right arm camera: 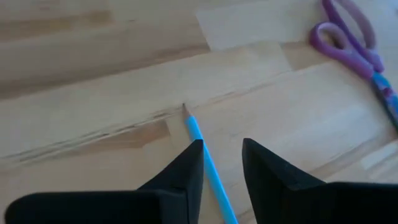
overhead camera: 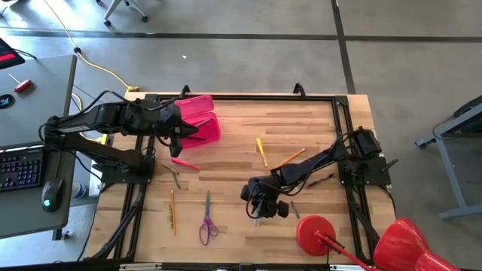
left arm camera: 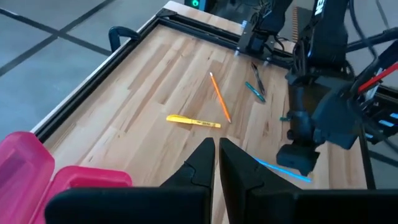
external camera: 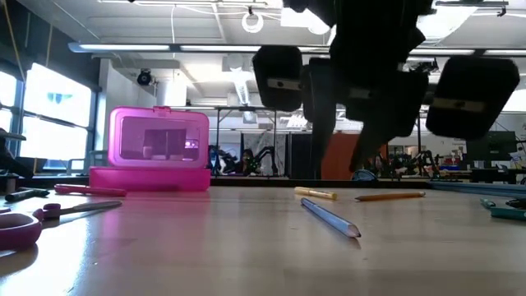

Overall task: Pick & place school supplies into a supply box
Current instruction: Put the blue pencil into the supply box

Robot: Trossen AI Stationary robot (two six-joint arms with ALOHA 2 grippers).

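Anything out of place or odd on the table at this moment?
Nothing damaged or spilled. Most of the supplies lie scattered loose on the table, outside the pink supply box. The right gripper stands open over a blue pencil lying flat; the scissors are untouched.

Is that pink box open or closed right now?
Open. In the low view the pink box's lid stands upright behind its low tray; from above, both halves lie spread apart beside the left tool.

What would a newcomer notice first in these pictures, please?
Probably the pink box at the table's far left, its lid up, with the left gripper beside it. Next, the right gripper, fingers apart, low over a blue pencil near the front, and the purple scissors lying to its left.
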